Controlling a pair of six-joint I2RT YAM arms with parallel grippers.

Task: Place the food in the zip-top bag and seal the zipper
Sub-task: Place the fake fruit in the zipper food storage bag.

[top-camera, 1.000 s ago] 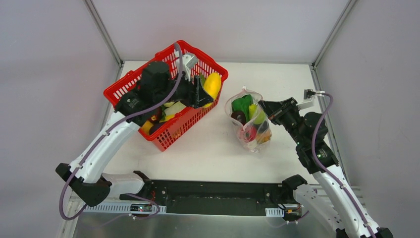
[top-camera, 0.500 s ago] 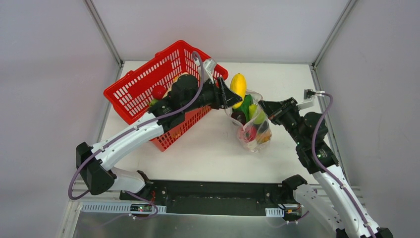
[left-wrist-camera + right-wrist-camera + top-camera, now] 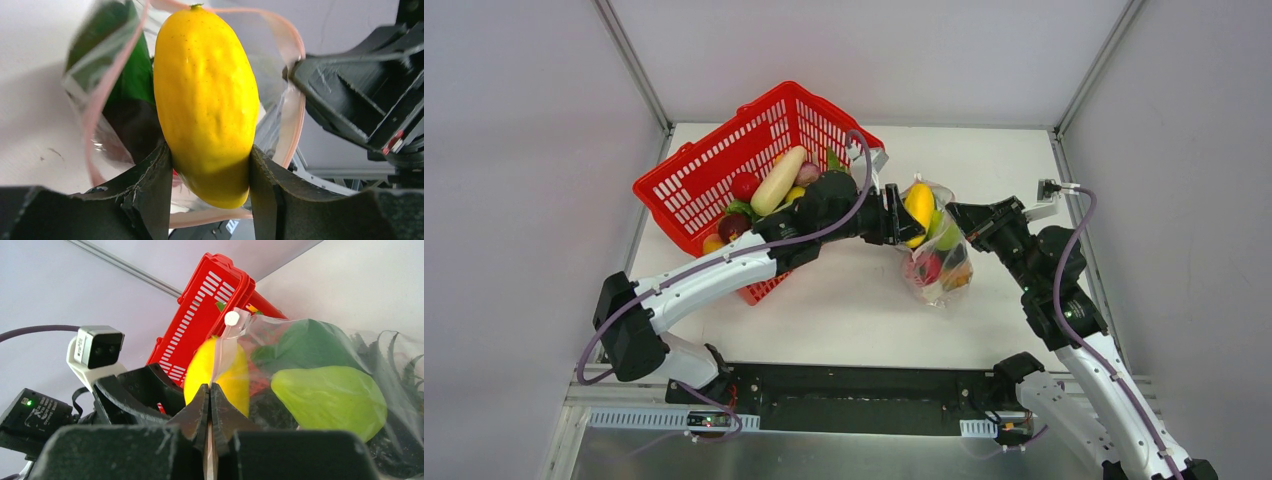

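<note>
Two wrist views, clamped yellow piece [image 3: 205, 100], pinched bag [image 3: 239, 322]

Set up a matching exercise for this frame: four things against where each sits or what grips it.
Things: 1 yellow oval plastic fruit; 2 clear floppy zip-top bag; 3 long white plastic radish; 4 red plastic mesh basket.
States: A lying in the basket; B edge pinched by right gripper; C standing on the table, far left; D clamped in left gripper.
Pairs: 1-D; 2-B; 3-A; 4-C.
</note>
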